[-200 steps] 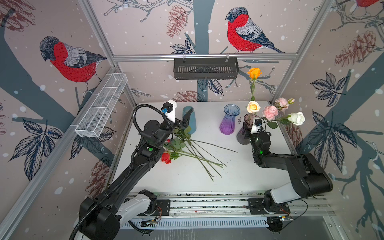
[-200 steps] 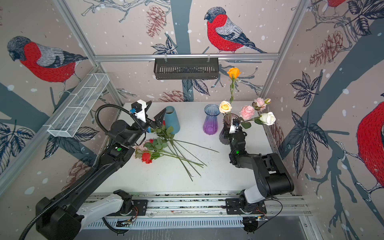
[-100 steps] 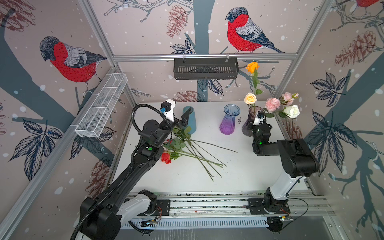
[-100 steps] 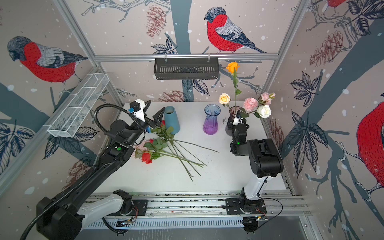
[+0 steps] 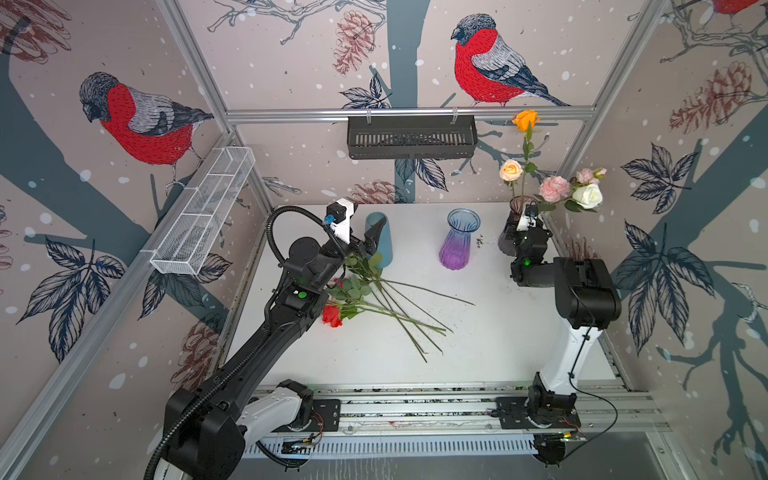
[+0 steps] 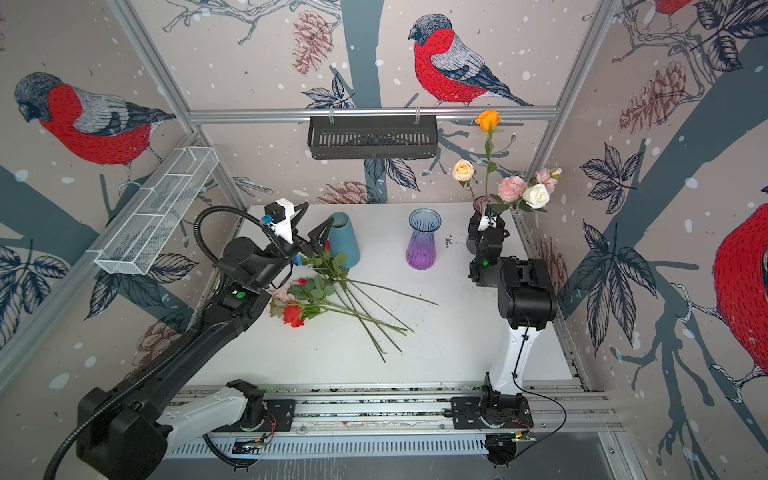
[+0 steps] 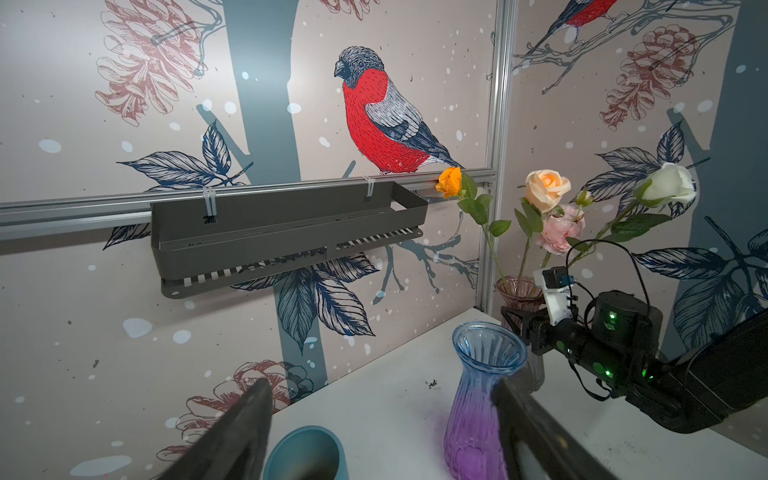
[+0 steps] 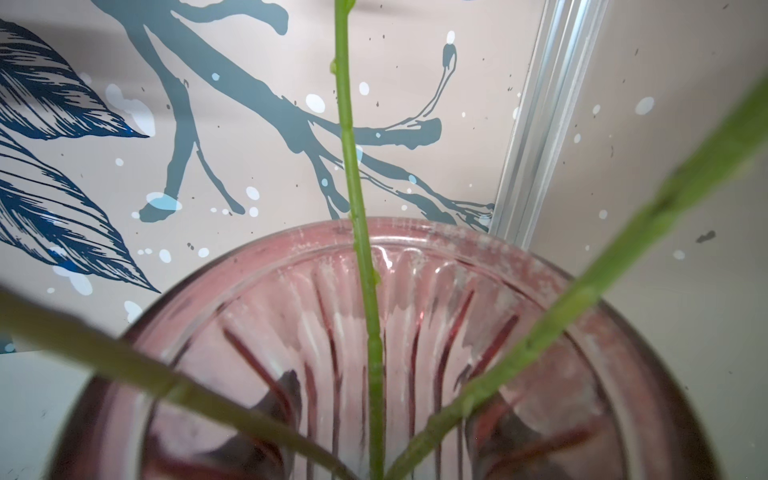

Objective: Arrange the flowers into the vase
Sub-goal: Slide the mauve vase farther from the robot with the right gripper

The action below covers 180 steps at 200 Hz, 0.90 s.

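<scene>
Sharing the white table (image 5: 478,340), left tool (image 6: 316,218) hangs released, right tool (image 5: 517,232) grasps pink vase (image 7: 517,289).

Along the back of the table (image 5: 498,332) stand a left vase (image 5: 380,241), a middle vase (image 5: 459,243) and, in the far right corner, a right vase (image 7: 517,291) with standing flowers (image 5: 555,189) in it. Loose flowers (image 5: 361,291) lie on the table just before the left vase. A basket (image 5: 411,135) hangs on the back wall

No words, numbers or brand names can be read in any view. The walls (image 5: 291,62) have only drawn birds (image 5: 482,62), leaves (image 5: 660,282) and pine cones (image 5: 355,41), no letters.
</scene>
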Available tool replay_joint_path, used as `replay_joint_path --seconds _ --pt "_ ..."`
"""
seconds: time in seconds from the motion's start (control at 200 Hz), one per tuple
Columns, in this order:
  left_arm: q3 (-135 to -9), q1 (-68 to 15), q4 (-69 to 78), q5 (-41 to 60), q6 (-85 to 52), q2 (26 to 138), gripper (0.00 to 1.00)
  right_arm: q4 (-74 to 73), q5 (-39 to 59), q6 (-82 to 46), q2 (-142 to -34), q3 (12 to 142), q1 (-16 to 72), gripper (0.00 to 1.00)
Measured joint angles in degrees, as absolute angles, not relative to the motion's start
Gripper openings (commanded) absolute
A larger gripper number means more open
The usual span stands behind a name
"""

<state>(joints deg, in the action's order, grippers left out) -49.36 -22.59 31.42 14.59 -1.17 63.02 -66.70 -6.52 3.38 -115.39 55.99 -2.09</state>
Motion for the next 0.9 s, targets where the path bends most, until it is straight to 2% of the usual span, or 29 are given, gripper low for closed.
replay_joint_path --seconds 0.42,0.901 --pt "-49.36 -21.23 31.66 15.20 -1.23 63.22 0.83 -63.29 -4.12 4.73 -120.53 64.77 -2.90 0.58" --pt "-49.36 -20.80 31.81 15.40 -1.19 62.98 0.83 -60.34 -6.02 6.20 -119.00 64.47 -3.70 0.61"
